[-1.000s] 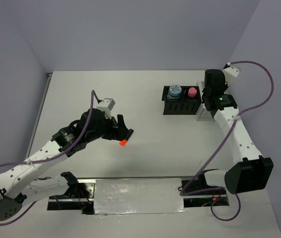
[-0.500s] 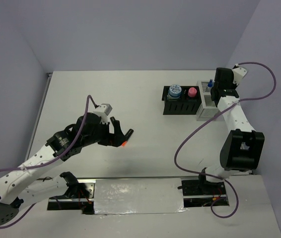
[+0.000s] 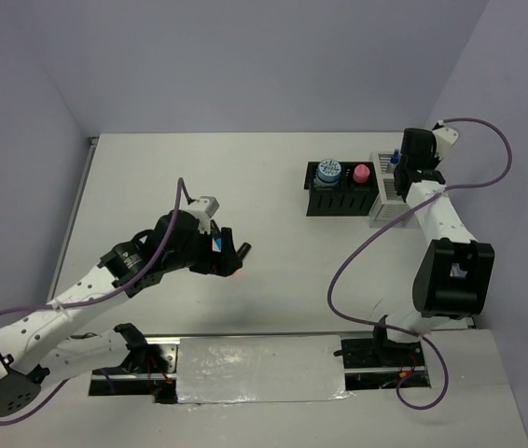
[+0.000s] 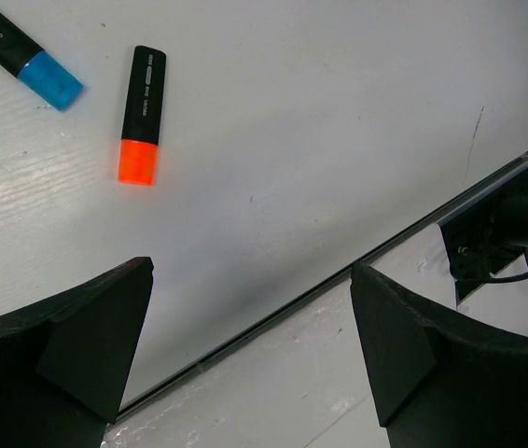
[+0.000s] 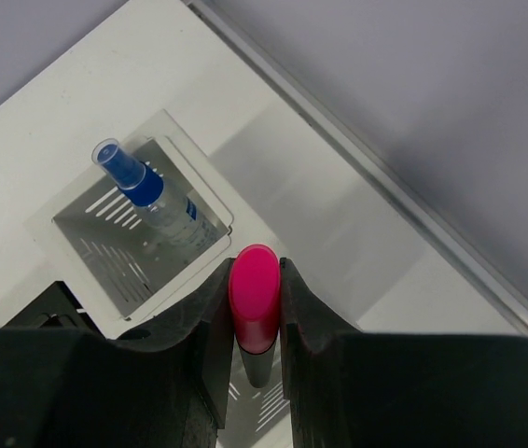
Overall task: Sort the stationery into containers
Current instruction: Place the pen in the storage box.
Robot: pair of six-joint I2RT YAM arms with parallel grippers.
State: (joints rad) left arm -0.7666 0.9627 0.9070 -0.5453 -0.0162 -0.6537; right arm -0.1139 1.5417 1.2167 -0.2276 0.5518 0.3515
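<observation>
Over the white slatted square box (image 5: 96,245), the right gripper (image 5: 255,313) is clamping a pink-capped dark marker (image 5: 254,297), probably needing lowering, then release; the left gripper (image 4: 250,341) is hanging wide open.

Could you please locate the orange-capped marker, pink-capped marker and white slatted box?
Orange-capped black marker (image 4: 137,161): left wrist view, cap.
Pink-capped marker (image 5: 253,285): right wrist view, cap.
White slatted square box (image 5: 98,246): right wrist view, inner wall.
</observation>
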